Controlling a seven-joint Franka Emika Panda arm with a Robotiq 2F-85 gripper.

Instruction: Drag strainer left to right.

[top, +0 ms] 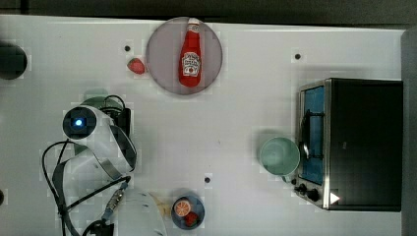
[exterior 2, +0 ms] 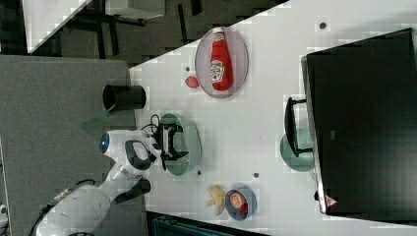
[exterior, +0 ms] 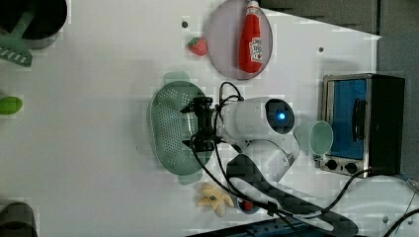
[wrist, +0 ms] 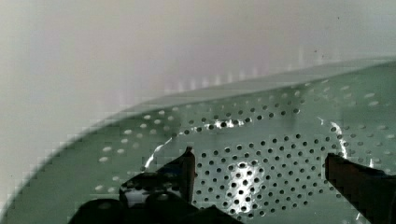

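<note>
Pale green plastic, thin-walled and full of small holes: you can expect the strainer (exterior: 173, 129) to be light and fairly stiff, with some flex at the rim, and to slide easily on the smooth white worktop (exterior: 99, 148), perhaps skidding or spinning if you push it off-centre. It is not fragile, but a hard squeeze could bow the wall. In the left view it sits near the middle of the worktop, long axis running toward the worktop's near and far edges, with a small tab handle at each end. To its right in the left view hangs the gripper (exterior: 193, 124), its fingers (wrist: 187, 164) spread wide and holding nothing, poised over the perforated bowl as the wrist view shows. Your best purchase, I judge, is the side wall nearest the arm: one finger inside, one outside, pinching the rim lightly, or simply hooking the inner wall and pulling. Farther right in the left view stand the mint cup (exterior: 320, 138) and the toaster oven (exterior: 363, 123), so leave room.
</note>
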